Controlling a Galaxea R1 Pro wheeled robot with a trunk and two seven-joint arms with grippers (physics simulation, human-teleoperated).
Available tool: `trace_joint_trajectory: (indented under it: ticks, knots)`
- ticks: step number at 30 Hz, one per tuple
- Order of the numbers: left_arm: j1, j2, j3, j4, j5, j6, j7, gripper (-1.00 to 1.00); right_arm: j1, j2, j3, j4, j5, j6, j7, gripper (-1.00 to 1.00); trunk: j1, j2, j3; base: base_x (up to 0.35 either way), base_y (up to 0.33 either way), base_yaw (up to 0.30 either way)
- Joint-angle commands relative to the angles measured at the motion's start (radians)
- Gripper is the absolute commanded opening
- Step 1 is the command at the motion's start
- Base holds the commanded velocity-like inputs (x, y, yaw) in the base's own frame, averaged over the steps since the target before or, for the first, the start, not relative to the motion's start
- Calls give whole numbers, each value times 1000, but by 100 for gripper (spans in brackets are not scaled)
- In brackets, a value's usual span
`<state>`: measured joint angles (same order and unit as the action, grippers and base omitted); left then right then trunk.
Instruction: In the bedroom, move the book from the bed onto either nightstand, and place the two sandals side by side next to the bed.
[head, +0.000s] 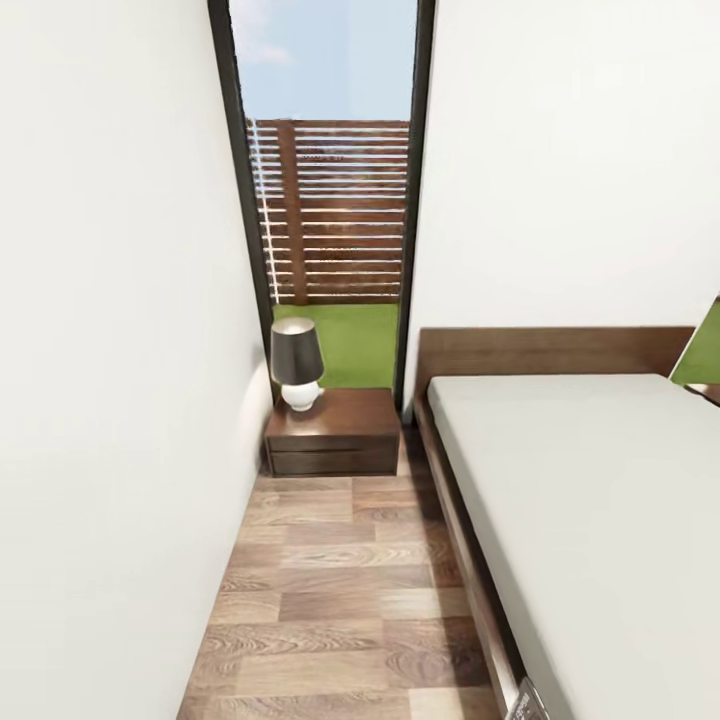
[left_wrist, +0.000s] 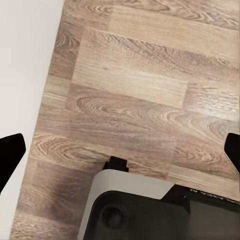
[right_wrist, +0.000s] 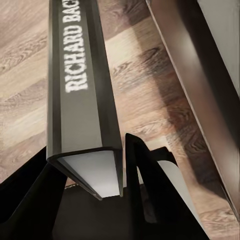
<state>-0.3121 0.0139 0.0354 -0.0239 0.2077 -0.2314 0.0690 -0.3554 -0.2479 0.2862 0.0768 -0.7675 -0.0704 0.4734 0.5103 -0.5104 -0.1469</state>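
Observation:
My right gripper (right_wrist: 90, 185) is shut on the book (right_wrist: 80, 90). It is a thin dark paperback with white lettering along its spine, held edge-on above the wood floor beside the bed frame (right_wrist: 195, 75). A small grey corner, probably the book (head: 527, 703), pokes in at the bottom of the head view. The bed (head: 580, 480) has a bare pale mattress and runs along the right. The nightstand (head: 335, 430) stands at the far end of the aisle, by the headboard. My left gripper (left_wrist: 120, 150) hangs open over bare floor. The sandals are out of view.
A dark-shaded lamp (head: 297, 365) with a white base stands on the left part of the nightstand top. A white wall (head: 100, 400) bounds the narrow wood-floor aisle (head: 340, 600) on the left. A tall window (head: 330, 200) is behind the nightstand. My own base (left_wrist: 150, 210) shows under the left gripper.

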Motion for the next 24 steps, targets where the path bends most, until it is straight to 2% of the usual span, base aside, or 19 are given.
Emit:
trace_joint_trajectory:
  ticks: [1,24]
  knots:
    - [-1,0,3,1,1,-3,0,100,-2,1,7,4,-7,-6,7,-100,1,-2,-2,333,0,0]
    - [-1,0,3,1,1,-3,0,100,-2,0,7,5,-7,-6,7,-100,1,-2,-2,333,0,0]
